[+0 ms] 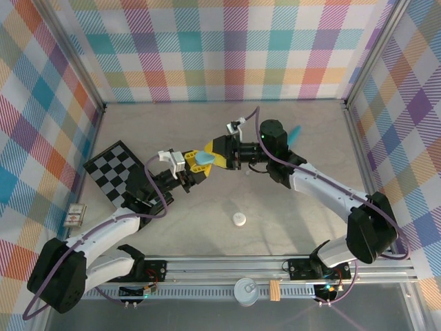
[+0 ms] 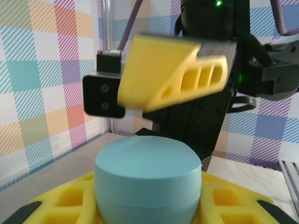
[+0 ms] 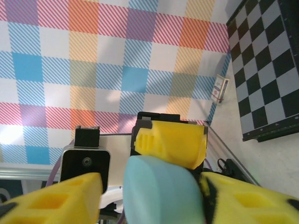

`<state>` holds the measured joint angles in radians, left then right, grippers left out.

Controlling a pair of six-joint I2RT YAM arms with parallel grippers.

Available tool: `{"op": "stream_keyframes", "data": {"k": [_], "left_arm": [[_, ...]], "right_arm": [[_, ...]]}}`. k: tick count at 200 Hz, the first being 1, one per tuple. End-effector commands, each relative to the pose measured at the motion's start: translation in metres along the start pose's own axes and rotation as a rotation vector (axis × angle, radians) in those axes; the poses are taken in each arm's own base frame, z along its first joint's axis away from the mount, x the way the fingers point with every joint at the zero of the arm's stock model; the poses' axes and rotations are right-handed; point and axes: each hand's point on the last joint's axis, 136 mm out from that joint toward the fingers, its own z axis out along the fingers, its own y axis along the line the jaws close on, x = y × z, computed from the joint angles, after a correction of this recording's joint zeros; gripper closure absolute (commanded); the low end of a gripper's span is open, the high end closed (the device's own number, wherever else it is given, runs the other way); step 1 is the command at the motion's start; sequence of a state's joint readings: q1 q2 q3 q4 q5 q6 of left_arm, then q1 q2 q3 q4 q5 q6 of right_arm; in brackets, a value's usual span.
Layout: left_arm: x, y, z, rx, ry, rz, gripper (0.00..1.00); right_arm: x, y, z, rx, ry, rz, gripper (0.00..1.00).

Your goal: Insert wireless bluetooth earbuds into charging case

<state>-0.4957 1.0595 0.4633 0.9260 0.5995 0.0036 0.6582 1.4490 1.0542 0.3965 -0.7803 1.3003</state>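
A pale blue pebble-shaped charging case (image 1: 202,159) is held up above the middle of the table, its lid closed. My left gripper (image 1: 196,164) is shut on it, and the case (image 2: 148,168) sits between that gripper's yellow fingers (image 2: 56,205). My right gripper (image 1: 219,153) faces it from the right and is open. One of its fingers (image 2: 168,70) hovers over the case. In the right wrist view the case (image 3: 163,186) lies between the right fingers (image 3: 51,198), with a gap on the left side. A tiny white speck (image 1: 246,172) lies on the table, too small to identify. No earbud is clearly in view.
A round white case (image 1: 239,220) lies near the front centre. A teal object (image 1: 295,133) pokes out behind the right arm. A checkerboard mat (image 1: 117,169) and a small card (image 1: 74,215) are at the left. A can (image 1: 246,289) stands on the front rail.
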Motion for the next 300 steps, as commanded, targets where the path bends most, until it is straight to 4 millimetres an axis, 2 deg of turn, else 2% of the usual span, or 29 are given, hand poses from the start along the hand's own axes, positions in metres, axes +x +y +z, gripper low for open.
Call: {"op": "stream_keyframes", "data": {"k": [1, 21, 62, 70, 93, 110, 138, 176, 217, 256, 300], "left_arm": [[-0.019, -0.004, 0.007, 0.019, -0.045, 0.06, 0.8], [-0.017, -0.005, 0.008, 0.019, -0.03, 0.064, 0.8], [-0.011, -0.005, 0.007, 0.013, 0.019, 0.073, 0.77], [-0.01, -0.004, 0.007, 0.008, 0.034, 0.07, 0.71], [-0.006, 0.001, 0.008, -0.015, 0.07, 0.059, 0.41], [-0.006, 0.003, 0.009, -0.027, 0.092, 0.054, 0.26], [0.002, 0.008, 0.01, -0.048, 0.171, 0.054, 0.0], [0.018, 0.015, 0.011, -0.068, 0.271, 0.059, 0.0], [0.037, 0.017, 0.028, -0.007, 0.406, 0.054, 0.0], [0.058, 0.024, 0.04, 0.006, 0.452, 0.009, 0.0], [0.063, 0.014, 0.031, 0.007, 0.445, -0.014, 0.0]], "right_arm": [[0.007, 0.015, 0.002, -0.068, 0.038, -0.004, 0.56], [0.006, 0.013, 0.003, -0.063, 0.034, 0.001, 0.66], [-0.001, 0.009, 0.0, -0.049, 0.003, 0.012, 0.79], [-0.004, 0.007, -0.002, -0.045, -0.008, 0.017, 0.8], [-0.014, 0.0, -0.008, -0.011, -0.046, 0.018, 0.83], [-0.025, -0.008, -0.014, 0.029, -0.082, 0.009, 0.84], [-0.05, -0.04, -0.033, 0.161, -0.174, 0.006, 0.85], [-0.094, -0.1, -0.073, 0.349, -0.309, 0.038, 0.87], [-0.134, -0.175, -0.108, 0.536, -0.38, 0.097, 0.86], [-0.16, -0.238, -0.124, 0.736, -0.39, 0.074, 0.86], [-0.178, -0.279, -0.135, 0.881, -0.42, 0.044, 0.85]]}}
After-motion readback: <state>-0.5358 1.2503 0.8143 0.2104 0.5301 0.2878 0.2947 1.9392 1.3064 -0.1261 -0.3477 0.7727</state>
